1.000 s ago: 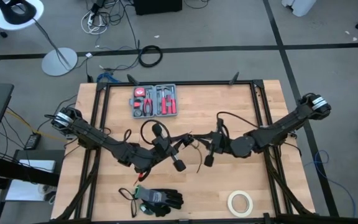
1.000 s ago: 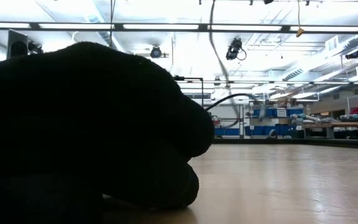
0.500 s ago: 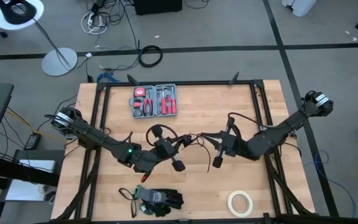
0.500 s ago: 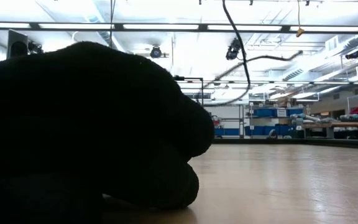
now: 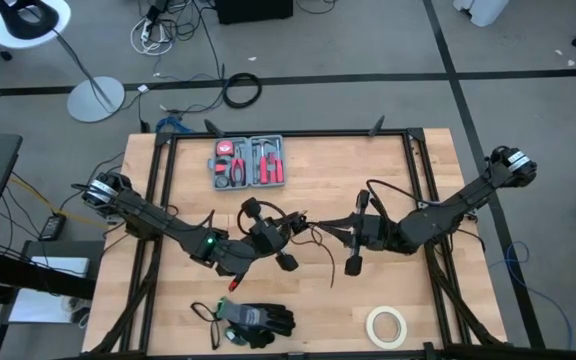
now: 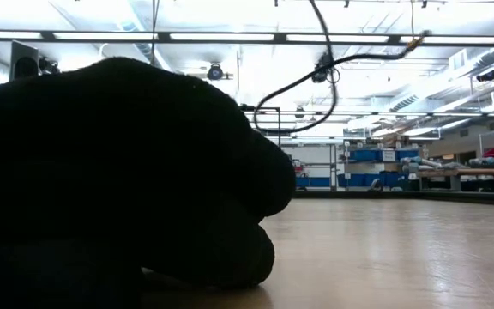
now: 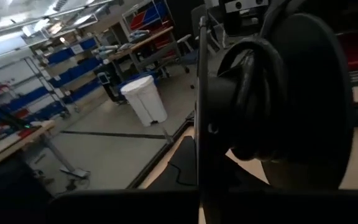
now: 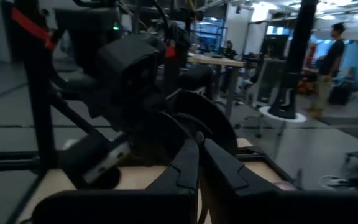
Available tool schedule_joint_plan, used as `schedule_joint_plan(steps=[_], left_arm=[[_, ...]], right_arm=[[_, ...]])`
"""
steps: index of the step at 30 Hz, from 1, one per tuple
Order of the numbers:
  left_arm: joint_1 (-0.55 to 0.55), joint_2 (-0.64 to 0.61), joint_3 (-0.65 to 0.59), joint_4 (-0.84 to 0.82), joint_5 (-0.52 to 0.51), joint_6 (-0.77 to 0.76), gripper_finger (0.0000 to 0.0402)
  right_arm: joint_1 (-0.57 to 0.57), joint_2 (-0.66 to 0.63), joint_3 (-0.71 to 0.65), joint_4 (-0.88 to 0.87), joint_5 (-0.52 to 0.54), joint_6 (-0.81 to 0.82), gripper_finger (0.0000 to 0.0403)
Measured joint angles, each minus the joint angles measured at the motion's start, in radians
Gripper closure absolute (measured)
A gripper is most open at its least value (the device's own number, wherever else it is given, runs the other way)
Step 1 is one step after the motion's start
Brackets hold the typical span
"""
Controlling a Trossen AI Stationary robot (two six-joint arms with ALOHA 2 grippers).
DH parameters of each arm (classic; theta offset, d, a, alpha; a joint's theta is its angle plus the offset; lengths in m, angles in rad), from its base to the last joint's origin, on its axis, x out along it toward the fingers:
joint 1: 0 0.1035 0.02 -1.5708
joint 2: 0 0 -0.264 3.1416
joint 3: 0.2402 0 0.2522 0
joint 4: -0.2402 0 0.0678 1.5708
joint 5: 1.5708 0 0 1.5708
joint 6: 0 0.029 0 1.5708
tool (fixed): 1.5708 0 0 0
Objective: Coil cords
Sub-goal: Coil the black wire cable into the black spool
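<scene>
I see no readable writing anywhere, only my left gripper [image 5: 290,243] clamped on the cord [image 5: 320,243] at mid-table and my right gripper [image 5: 336,232] just beside it, fingers nearly together, its hold on the cord unclear.

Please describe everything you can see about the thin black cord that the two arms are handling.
The cord is thin, black and flexible, like a rubber-coated wire. It hangs above the wooden table near its middle, strung between the left gripper and the right gripper. A loose tail curves down from it toward the table. In the low view a stretch of it arcs high against the ceiling lights. The left wrist view shows dark loops bunched against that gripper.
</scene>
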State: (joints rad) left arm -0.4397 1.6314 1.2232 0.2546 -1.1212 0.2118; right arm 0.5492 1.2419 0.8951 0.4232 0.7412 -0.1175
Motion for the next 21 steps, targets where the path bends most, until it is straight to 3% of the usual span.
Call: schedule_joint_plan(steps=[8,16,21], left_arm=[[0.005,0.0,-0.002,0.007,-0.083,0.155,0.0402],[0.007,0.001,-0.003,0.018,-0.189,0.321,0.0402],[0.007,0.001,-0.003,0.021,-0.204,0.422,0.0402]], right_arm=[[-0.06,0.048,0.001,0.032,-0.133,0.119,0.039],[-0.111,0.127,0.002,0.124,-0.19,0.127,0.0385],[-0.126,0.159,0.002,0.168,-0.223,0.126,0.0385]])
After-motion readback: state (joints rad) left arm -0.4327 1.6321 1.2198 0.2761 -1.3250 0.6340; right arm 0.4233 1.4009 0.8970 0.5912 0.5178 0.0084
